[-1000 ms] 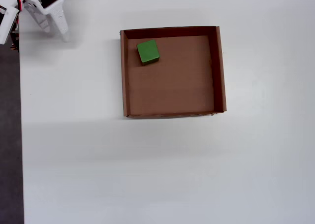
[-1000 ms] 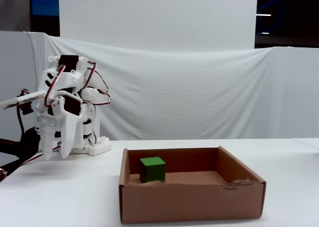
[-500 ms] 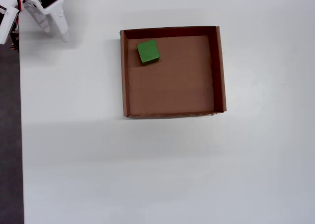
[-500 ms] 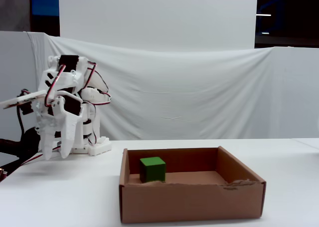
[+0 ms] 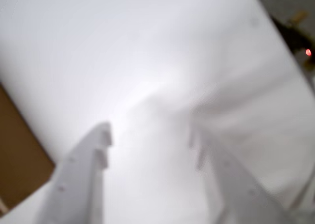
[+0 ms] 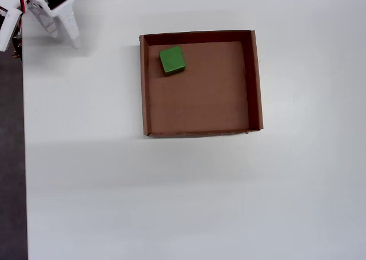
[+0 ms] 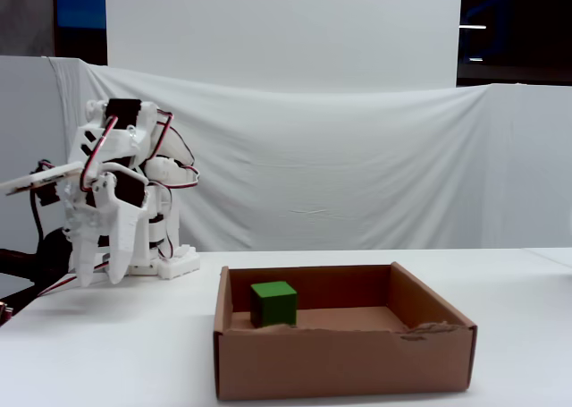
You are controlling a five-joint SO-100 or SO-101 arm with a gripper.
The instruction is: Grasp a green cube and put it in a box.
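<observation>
Overhead, green cube (image 6: 171, 60) in box (image 6: 256, 83), wrist misses it

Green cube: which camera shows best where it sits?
The overhead view: the green cube lies whole inside the box, near its upper-left corner. The fixed view shows it side-on, its base hidden by the front wall. The wrist view misses it.

The box (image 6: 257, 83) stands open at the top, its low walls the only barrier on the bare worktop (image 6: 189, 197). Inside, the cube (image 6: 171, 60) sits toward 11 o'clock in the overhead view, near two walls; the remaining floor lies clear. The tool (image 6: 64, 36) hangs well apart.
</observation>
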